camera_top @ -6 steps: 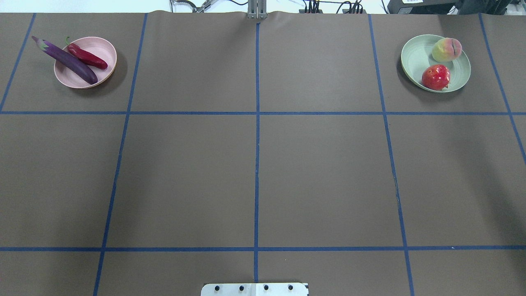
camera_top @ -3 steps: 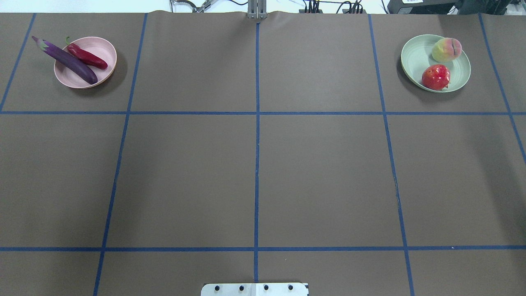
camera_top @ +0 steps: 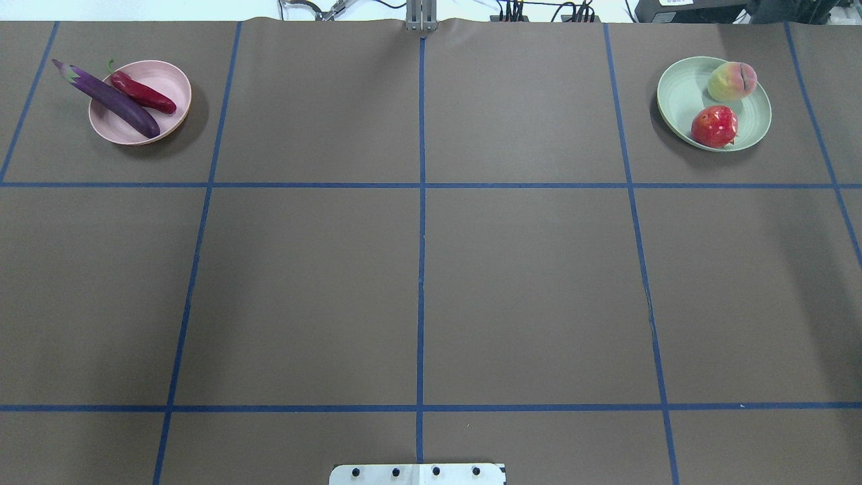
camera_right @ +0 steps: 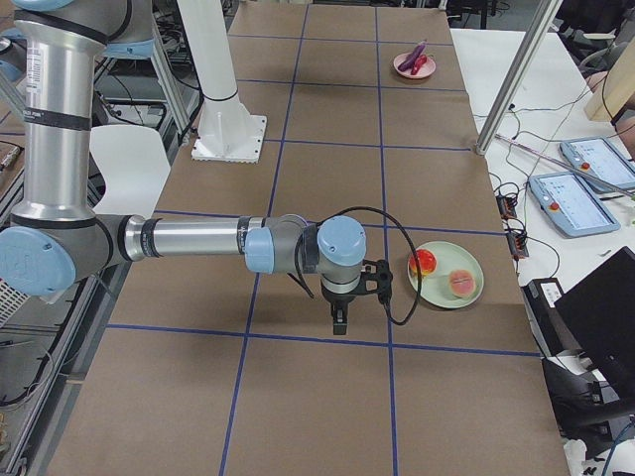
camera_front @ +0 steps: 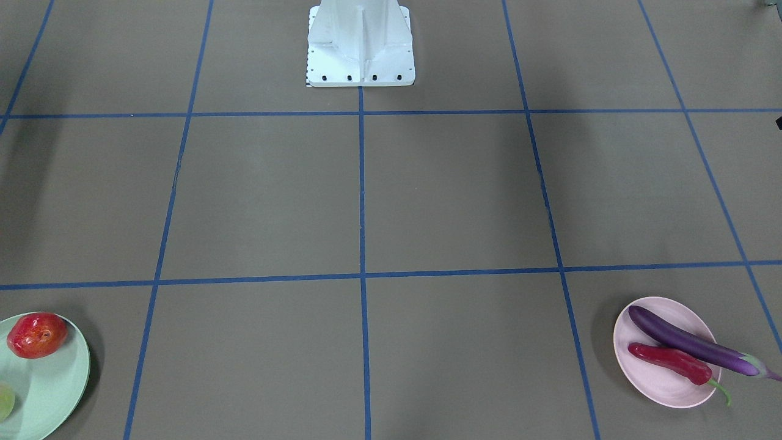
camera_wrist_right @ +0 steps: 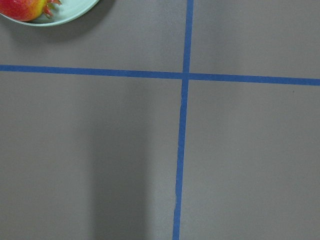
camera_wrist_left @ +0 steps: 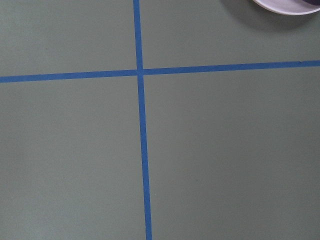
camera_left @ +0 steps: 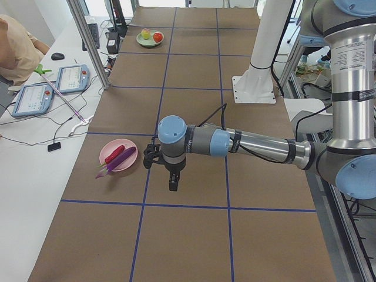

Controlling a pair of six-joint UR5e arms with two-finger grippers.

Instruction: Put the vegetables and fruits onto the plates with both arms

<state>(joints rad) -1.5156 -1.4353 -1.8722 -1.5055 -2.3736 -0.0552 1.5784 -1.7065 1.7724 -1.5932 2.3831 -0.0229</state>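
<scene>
The purple eggplant (camera_top: pixel 111 100) and the red chili pepper (camera_top: pixel 143 93) lie in the pink plate (camera_top: pixel 167 79) at the far left; the eggplant's cap overhangs the rim. The red fruit (camera_top: pixel 714 126) and the peach (camera_top: pixel 732 81) sit in the mint green plate (camera_top: pixel 679 94) at the far right. My left gripper (camera_left: pixel 172 182) hangs above the table beside the pink plate (camera_left: pixel 108 160). My right gripper (camera_right: pixel 339 319) hangs beside the mint plate (camera_right: pixel 446 295). Both show only in the side views, and both are open.
Brown table cover with a blue tape grid (camera_top: pixel 421 185). The white robot base (camera_front: pixel 360 43) stands at the near middle edge. Operator pendants (camera_left: pixel 50 88) and cables lie on the white bench beyond the far edge.
</scene>
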